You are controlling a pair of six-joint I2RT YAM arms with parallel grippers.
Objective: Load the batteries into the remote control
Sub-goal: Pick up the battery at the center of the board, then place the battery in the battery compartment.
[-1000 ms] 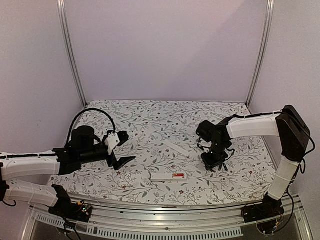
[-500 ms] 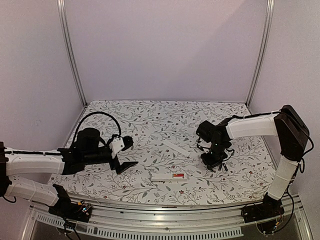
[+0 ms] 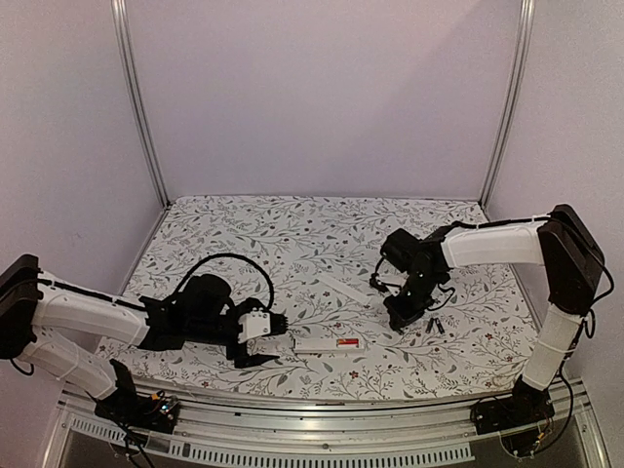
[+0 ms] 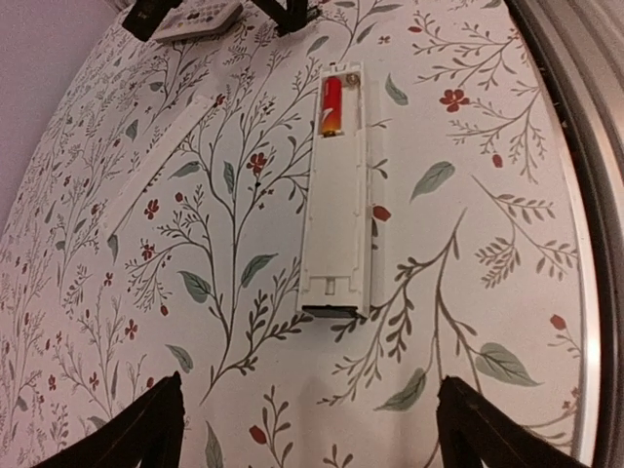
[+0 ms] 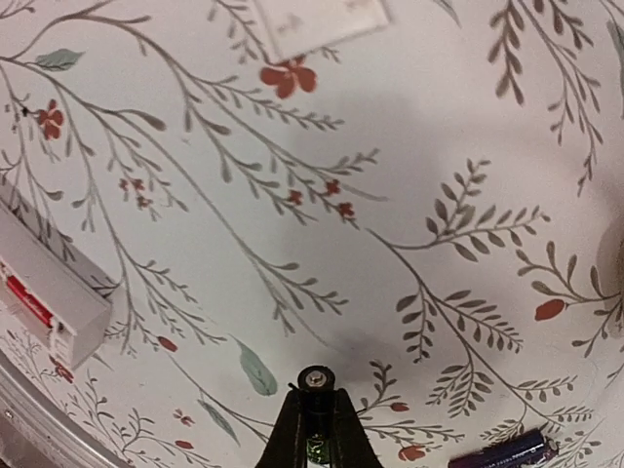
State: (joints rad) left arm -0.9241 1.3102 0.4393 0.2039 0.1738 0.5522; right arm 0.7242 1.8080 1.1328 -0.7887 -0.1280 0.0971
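the left hand (image 4: 310,409) hangs low over the table (image 3: 292,234), with its two fingers (image 4: 146,434) spread wide. the remote (image 4: 336,205) lies flat just in front of this hand, in line with the gap between the fingers, not touching them. its back is turned up and the battery bay is uncovered. one red battery (image 4: 331,107) sits in the bay at the end far from the hand; the place beside it has no cell. in the top view the remote (image 3: 330,343) lies near the front edge of the table, just to the right of the left hand (image 3: 276,338).

the right hand (image 3: 398,314) is on the other side of the remote, further back, a little above the cloth. its fingers (image 5: 292,434) are pressed together and pinch a small battery (image 5: 315,378) that stands up between them, its metal tip showing. a dark battery (image 5: 512,451) lies on the table just beside this hand. a thin white strip (image 3: 341,287) lies behind the remote.
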